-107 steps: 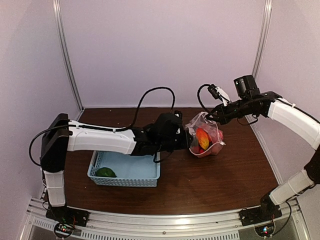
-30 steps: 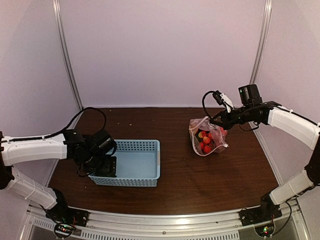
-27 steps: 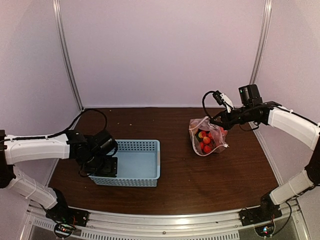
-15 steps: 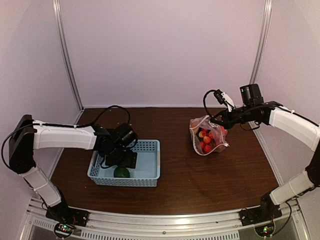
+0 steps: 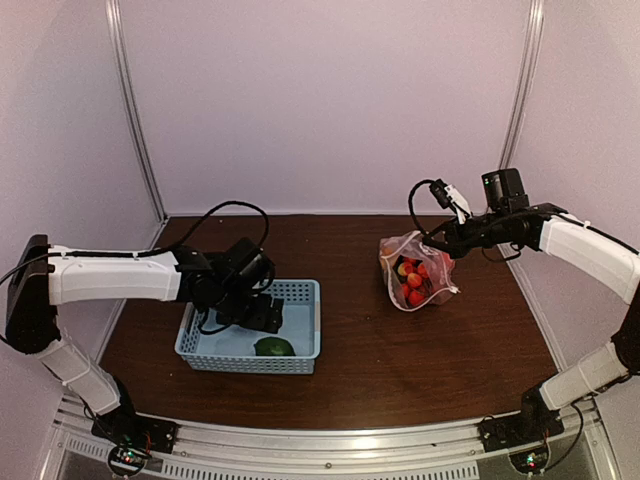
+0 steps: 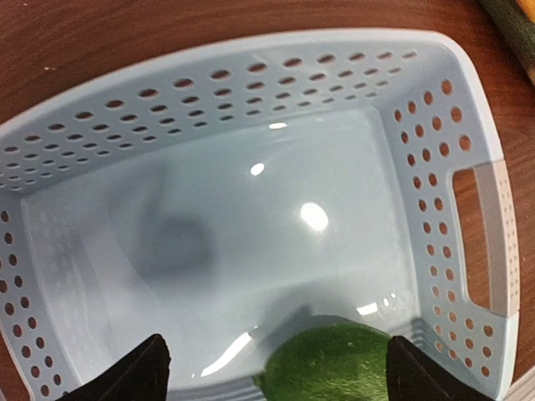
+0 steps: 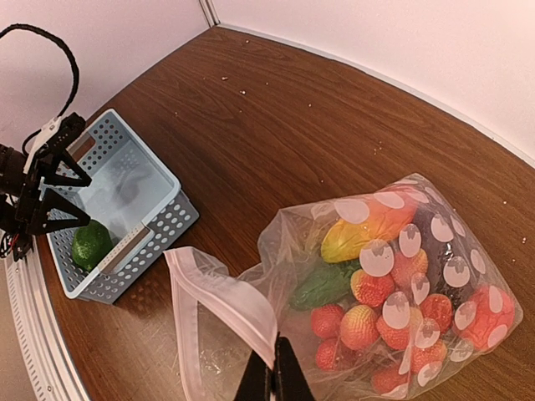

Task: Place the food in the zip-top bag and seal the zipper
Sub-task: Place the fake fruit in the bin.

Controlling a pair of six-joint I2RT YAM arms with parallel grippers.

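Observation:
The zip-top bag (image 5: 415, 275) stands on the table right of centre, clear with white dots (image 7: 418, 276). Inside it lies food: red and orange pieces (image 7: 368, 322), a yellow-orange piece and a green leaf. Its mouth is open, and the pale zipper (image 7: 226, 301) curls toward the camera. My right gripper (image 7: 272, 380) is shut on that zipper edge and holds it up (image 5: 437, 238). A green food piece (image 5: 272, 347) lies in the near right corner of the blue basket (image 5: 300, 295). My left gripper (image 5: 262, 315) hovers open above it, the green piece (image 6: 334, 363) between and below the fingertips (image 6: 150, 372).
The light-blue perforated basket (image 6: 468, 83) sits left of centre on the brown table, holding only the green piece. Cables loop behind both arms. White walls and metal posts enclose the table on three sides.
My left arm has swung right, from the basket's left end to over its middle. The green piece now lies further right in the basket. The right gripper and bag have stayed put.

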